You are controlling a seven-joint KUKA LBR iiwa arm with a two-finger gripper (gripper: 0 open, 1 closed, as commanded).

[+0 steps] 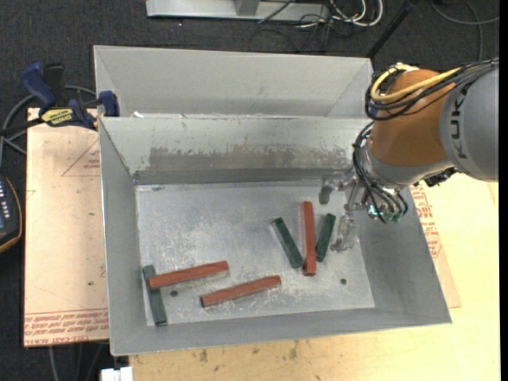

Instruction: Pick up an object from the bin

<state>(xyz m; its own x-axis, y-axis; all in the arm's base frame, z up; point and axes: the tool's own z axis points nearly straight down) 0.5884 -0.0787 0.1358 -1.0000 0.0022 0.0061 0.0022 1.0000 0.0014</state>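
My gripper hangs low over the right part of the bin floor, below the orange wrist cover. Its fingers stand apart and open, with nothing between them. Just left of the lower fingertip lies a short dark green stick, nearly upright in the view. Beside that is a red stick, also running near to far. A second dark green stick leans at a slant to the left of the red one. The three sticks form a tight group close to the gripper.
Two red sticks lie flat near the front left of the bin, with another dark green stick by the front left corner. The right bin wall slopes up close to the gripper.
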